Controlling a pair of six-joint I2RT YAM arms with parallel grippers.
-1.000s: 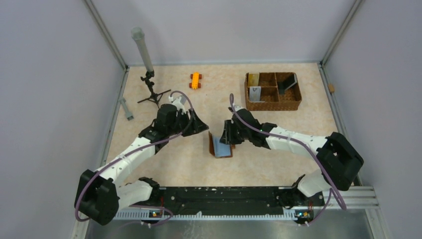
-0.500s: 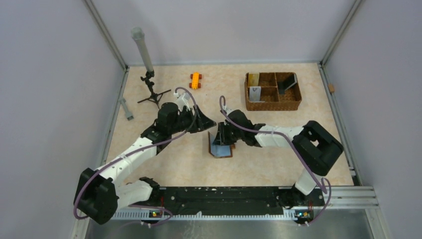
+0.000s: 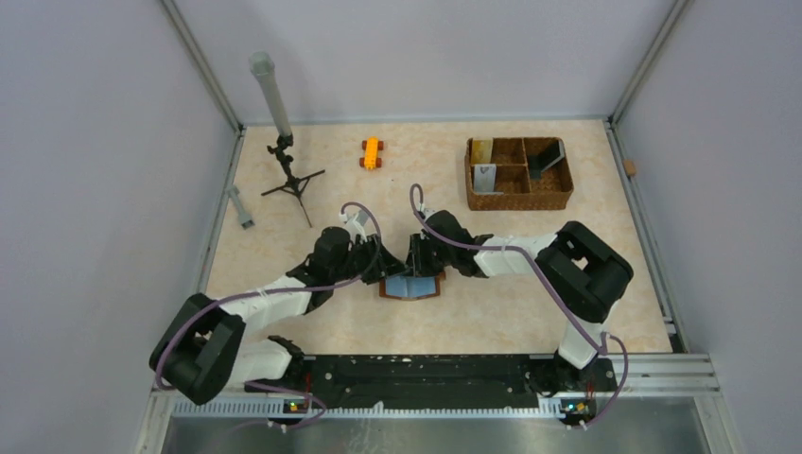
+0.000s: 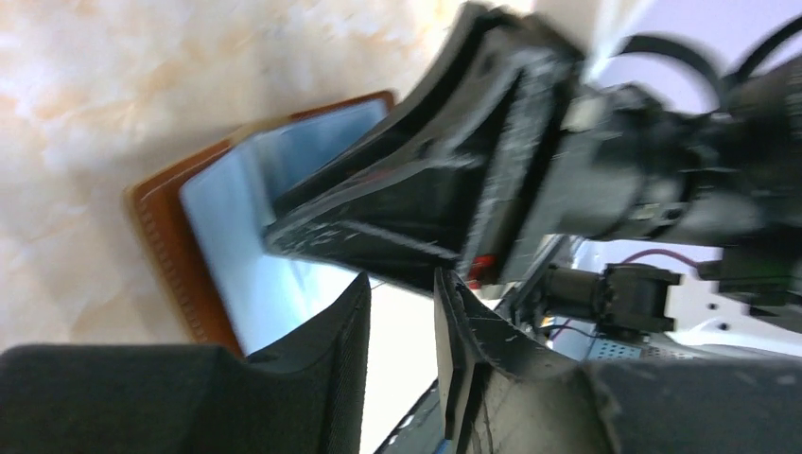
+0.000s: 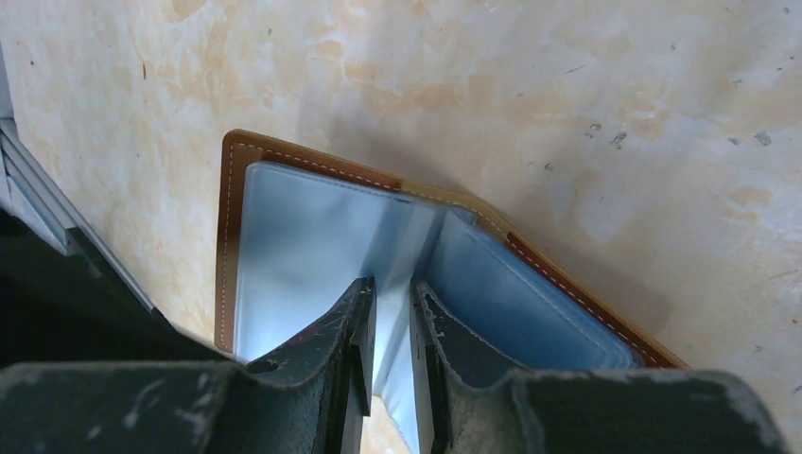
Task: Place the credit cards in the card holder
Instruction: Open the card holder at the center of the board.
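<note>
The card holder (image 3: 410,287), brown leather with blue pockets, lies spread open on the table between the two grippers. My right gripper (image 5: 391,288) comes down on its middle, jaws nearly together around a blue inner leaf at the fold of the card holder (image 5: 303,218). At the holder's left edge my left gripper (image 4: 402,284) is raised, with a narrow empty gap between its fingers, beside the blue pocket of the card holder (image 4: 227,218). The credit cards stand in the basket: gold (image 3: 481,151), silver (image 3: 485,177) and black (image 3: 547,159).
The brown woven basket (image 3: 518,197) sits at the back right. An orange toy (image 3: 371,152) lies at the back centre. A small black tripod with a grey tube (image 3: 284,156) and a grey stick (image 3: 242,208) are at the back left. Walls enclose the table.
The left gripper has swung down and right to the card holder's edge, its jaws narrowing. The right gripper shifted left and narrowed too. The holder's raised flap now lies flatter and spread open.
</note>
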